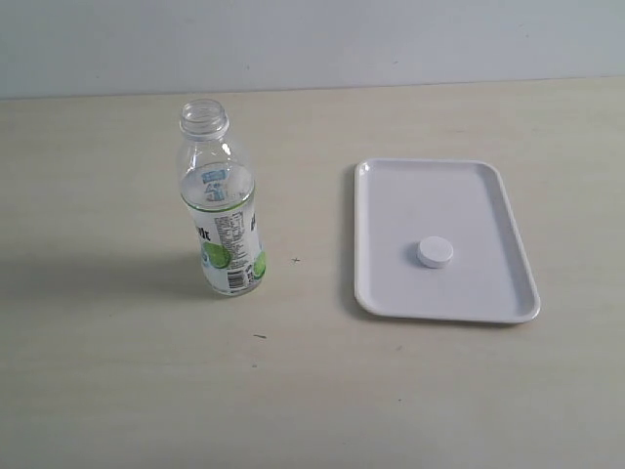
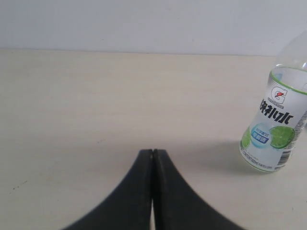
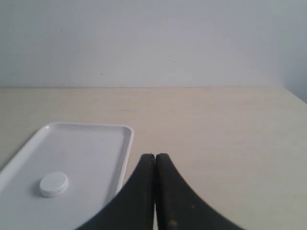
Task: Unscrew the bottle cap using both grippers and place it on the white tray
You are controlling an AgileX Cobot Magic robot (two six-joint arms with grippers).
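Observation:
The clear bottle (image 1: pixel 221 210) stands upright on the table, left of centre, its threaded neck bare. The white bottle cap (image 1: pixel 435 252) lies flat on the white tray (image 1: pixel 459 186) to the right. Neither gripper shows in the exterior view. In the left wrist view my left gripper (image 2: pixel 152 152) is shut with nothing in it, well short of the bottle (image 2: pixel 278 129). In the right wrist view my right gripper (image 3: pixel 154 155) is shut and empty, beside the tray (image 3: pixel 96 143), apart from the bottle cap (image 3: pixel 53 184).
The pale wooden table (image 1: pixel 117 391) runs to a light wall at the back. A few small dark specks (image 1: pixel 259 336) mark the tabletop near the bottle.

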